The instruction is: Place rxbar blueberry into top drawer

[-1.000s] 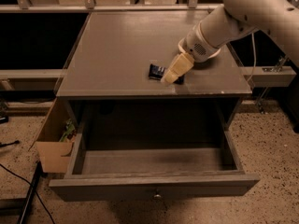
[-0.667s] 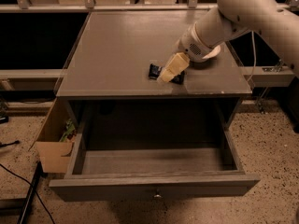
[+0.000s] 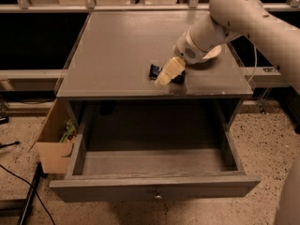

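Note:
The rxbar blueberry (image 3: 153,71) lies on the grey cabinet top near its front edge, and only its dark ends show on either side of the gripper. My gripper (image 3: 167,73) is down on the bar, with its cream tip covering the bar's middle. The white arm comes in from the upper right. The top drawer (image 3: 154,186) is pulled wide open below the top, its grey inside bare. Its small metal knob (image 3: 157,197) sits at the centre of the front panel.
A cream bowl (image 3: 214,54) sits at the right of the cabinet top (image 3: 117,46), mostly hidden behind my wrist. An open cardboard box (image 3: 54,146) stands on the floor left of the drawer. A dark cable (image 3: 18,172) runs over the speckled floor at left.
My gripper has shifted a little to the left and toward the front, further over the bar. The bar and the drawer have not moved.

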`<move>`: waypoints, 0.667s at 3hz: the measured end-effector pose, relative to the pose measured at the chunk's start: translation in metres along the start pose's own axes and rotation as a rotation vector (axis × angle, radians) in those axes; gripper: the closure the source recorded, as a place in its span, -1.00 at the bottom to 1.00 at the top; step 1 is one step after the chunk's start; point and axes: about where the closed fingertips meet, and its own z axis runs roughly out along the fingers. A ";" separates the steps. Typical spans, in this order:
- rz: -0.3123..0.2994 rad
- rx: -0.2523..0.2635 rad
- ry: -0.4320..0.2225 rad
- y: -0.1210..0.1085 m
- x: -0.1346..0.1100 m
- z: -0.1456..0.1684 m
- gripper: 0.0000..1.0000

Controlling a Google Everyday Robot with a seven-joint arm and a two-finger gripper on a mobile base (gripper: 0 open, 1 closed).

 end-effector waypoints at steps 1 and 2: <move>0.013 -0.005 0.019 -0.003 0.008 0.009 -1.00; 0.026 -0.012 0.035 -0.006 0.014 0.016 -0.94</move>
